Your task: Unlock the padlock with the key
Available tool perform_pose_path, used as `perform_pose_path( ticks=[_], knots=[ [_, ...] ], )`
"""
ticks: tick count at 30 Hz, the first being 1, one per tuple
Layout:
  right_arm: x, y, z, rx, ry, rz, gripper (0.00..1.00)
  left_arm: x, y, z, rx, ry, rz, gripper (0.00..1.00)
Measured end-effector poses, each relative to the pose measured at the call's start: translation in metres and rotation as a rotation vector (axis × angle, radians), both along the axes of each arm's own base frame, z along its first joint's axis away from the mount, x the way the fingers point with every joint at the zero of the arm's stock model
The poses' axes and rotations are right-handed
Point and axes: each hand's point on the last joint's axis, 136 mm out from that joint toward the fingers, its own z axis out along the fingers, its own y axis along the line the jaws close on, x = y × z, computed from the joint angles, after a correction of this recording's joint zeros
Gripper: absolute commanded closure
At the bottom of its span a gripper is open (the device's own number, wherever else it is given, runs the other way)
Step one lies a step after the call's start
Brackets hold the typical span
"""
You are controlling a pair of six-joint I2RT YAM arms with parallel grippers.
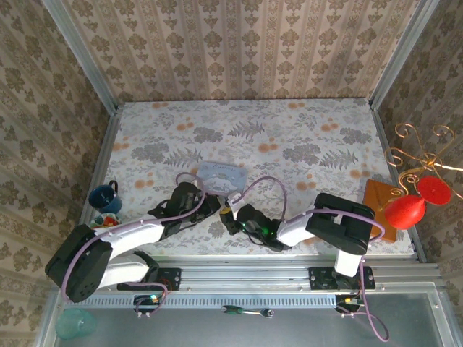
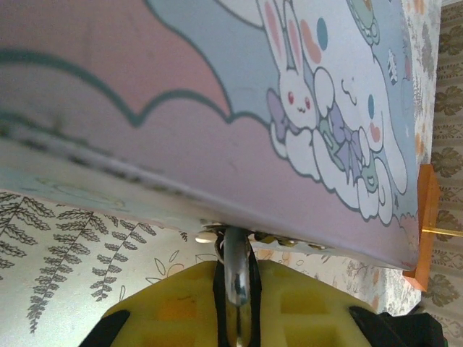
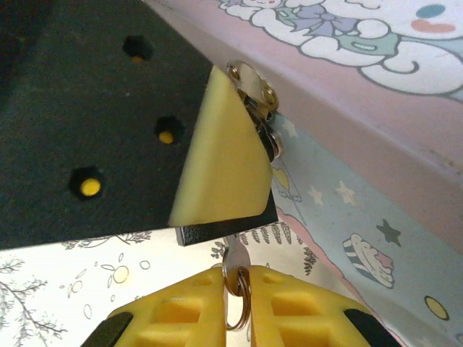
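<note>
The padlock [image 3: 224, 233] sits against the near edge of the pastel cartoon tin [image 1: 221, 173] at the centre of the table [image 1: 304, 130]. It is pinched in the closed left gripper [image 2: 237, 269], which comes in from 8 o'clock and whose black finger blocks much of the right wrist view. The right gripper [image 3: 235, 282], reaching from 4 o'clock, is clamped on the key [image 3: 232, 254], which points toward 12 o'clock at the lock's underside; whether it is inside cannot be told. A blue mug [image 1: 103, 196] stands well apart at 9 o'clock of the tin, and a wire stand [image 1: 416, 152] with red ornaments [image 1: 404, 211] at 3 o'clock.
</note>
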Motion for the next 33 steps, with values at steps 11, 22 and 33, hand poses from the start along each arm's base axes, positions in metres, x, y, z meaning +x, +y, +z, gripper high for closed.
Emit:
perform_pose_path(
  ticks=[11,22,33],
  knots=[
    [0.002,0.001,-0.005,0.15,0.148,-0.017,0.86,0.002,0.0,-0.005,0.028,0.013,0.002,0.92],
    [0.004,-0.005,0.002,0.14,0.139,-0.036,0.63,0.006,0.0,-0.013,0.073,0.021,-0.024,0.92],
    [0.012,-0.017,0.013,0.122,0.119,-0.07,0.58,0.009,0.006,-0.012,0.158,0.004,-0.073,0.91]
  ],
)
